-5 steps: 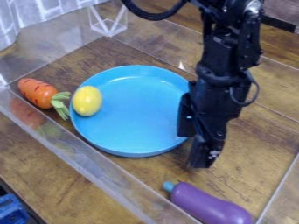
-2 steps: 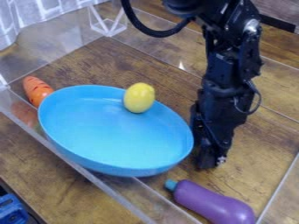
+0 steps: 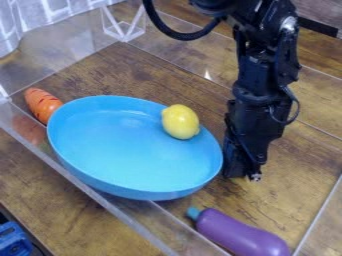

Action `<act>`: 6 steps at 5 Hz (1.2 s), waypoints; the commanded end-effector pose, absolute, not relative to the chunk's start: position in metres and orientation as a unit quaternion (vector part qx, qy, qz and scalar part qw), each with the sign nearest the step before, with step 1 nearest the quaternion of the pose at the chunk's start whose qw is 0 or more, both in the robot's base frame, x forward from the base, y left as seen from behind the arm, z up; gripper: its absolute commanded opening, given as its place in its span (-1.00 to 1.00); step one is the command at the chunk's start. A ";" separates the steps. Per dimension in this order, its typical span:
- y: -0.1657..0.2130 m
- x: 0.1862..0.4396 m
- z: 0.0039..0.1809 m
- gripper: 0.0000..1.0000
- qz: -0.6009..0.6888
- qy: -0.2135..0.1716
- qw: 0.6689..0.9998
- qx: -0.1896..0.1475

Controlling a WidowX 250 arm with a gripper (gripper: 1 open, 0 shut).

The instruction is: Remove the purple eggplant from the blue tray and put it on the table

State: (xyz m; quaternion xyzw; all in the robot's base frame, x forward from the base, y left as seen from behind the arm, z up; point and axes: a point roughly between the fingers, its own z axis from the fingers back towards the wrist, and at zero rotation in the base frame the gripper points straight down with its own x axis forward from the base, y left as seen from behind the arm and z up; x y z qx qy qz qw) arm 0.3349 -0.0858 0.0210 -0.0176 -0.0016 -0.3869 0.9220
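Dark wood-grain table (image 3: 160, 70), walled with clear acrylic, carried all the objects. The blue tray (image 3: 114, 160) sat tilted, its front-left rim raised and its right rim low where the black arm's hand (image 3: 245, 170) pressed against or pinched it; the hand pointed straight down at that rim, and its jaws were shut to their narrowest. Whether the rim was actually clamped between the fingers could not be resolved from this view.

The purple eggplant (image 3: 241, 235) lay on the table near the front edge, outside the tray, green cap toward the left, apart from the tray's rim and apart from the hand. Judgement: the task's end condition appeared already met, since the eggplant rested on bare wood.

A yellow lemon-like ball (image 3: 181, 121) sat inside the tray, toward the upper right of its floor, probably lodged there because of the tilt. An orange carrot (image 3: 42, 102) lay on the table at the far left, touching or just behind the tray's rim.

Risk noted: with the tray tipped, the ball could roll; releasing the rim gently seemed the sensible next requirement.
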 end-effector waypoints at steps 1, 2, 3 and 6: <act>-0.087 0.345 0.031 -1.00 -0.390 -0.021 0.920 -0.023; -0.087 0.350 0.033 -1.00 -0.393 -0.028 0.919 -0.028; -0.085 0.357 0.035 -1.00 -0.394 -0.034 0.918 -0.032; -0.084 0.367 0.039 1.00 -0.394 -0.047 0.917 -0.042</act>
